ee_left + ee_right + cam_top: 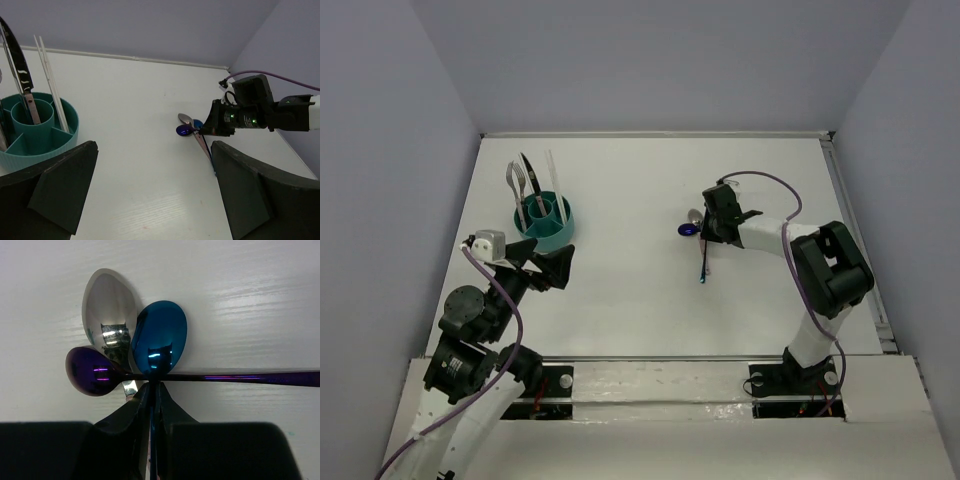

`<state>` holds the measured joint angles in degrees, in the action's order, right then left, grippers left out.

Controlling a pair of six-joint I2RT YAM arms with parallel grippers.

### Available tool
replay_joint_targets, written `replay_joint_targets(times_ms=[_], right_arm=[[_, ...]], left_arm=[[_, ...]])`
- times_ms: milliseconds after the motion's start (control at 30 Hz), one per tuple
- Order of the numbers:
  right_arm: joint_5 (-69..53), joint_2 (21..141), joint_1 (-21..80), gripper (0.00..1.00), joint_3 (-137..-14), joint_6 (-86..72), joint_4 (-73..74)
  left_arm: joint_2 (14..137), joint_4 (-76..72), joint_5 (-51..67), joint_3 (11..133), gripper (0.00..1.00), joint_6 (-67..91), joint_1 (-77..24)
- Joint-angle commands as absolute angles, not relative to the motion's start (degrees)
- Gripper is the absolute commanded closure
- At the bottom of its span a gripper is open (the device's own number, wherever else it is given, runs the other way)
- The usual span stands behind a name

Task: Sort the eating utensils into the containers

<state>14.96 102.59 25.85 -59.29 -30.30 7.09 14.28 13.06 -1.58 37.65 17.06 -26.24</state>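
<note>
White table [640, 310], blue spoon [159, 342] pinched in right claw [153, 390]

The right hand [153, 390] hides the blue spoon [159, 342] below its bowl; the purple spoon [92, 371] runs off the right edge

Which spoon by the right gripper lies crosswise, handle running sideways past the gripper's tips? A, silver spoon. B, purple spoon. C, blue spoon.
B: the purple spoon stretches its handle sideways across the right wrist view, while the silver spoon and blue spoon point their handles back toward the right gripper.
</note>
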Motion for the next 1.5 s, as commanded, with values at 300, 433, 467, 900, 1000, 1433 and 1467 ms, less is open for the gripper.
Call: replay_joint_targets(times_ms=[300,433,467,900,1000,1433,1467], right_arm=[[15.99,99.34,24.87,1.0,-59.68,-30.24,5.36],[15.82,93.88,24.87,1.0,-58.71,-28.66,4.83],[14.86,92.82,24.87,1.0,-58.71,-28.04,4.66],[5.18,88.93,31.98,1.0,-62.21,-26.02,-13.52],[6.06,94.19,36.8,1.0,-67.74,-25.32,-19.58],[8.96,116.53,48.33,1.0,-90.33,-20.22,-42.18],[9.14,119.24,49.56,1.0,-93.48,-19.52,-42.88]], left_arm=[[14.24,10.46,-1.32,38.85,0.01,16.79,-26.46],[14.15,10.37,-1.14,38.85,0.01,16.79,-26.46],[14.24,10.46,-1.23,38.85,0.01,16.7,-26.46],[15.03,10.46,-1.58,39.11,0.01,17.05,-25.93],[15.38,10.37,-1.32,39.2,0.01,16.96,-25.41],[15.73,10.46,-1.58,39.37,0.01,16.96,-25.4],[15.65,10.46,-1.58,39.37,0.01,16.96,-25.4]])
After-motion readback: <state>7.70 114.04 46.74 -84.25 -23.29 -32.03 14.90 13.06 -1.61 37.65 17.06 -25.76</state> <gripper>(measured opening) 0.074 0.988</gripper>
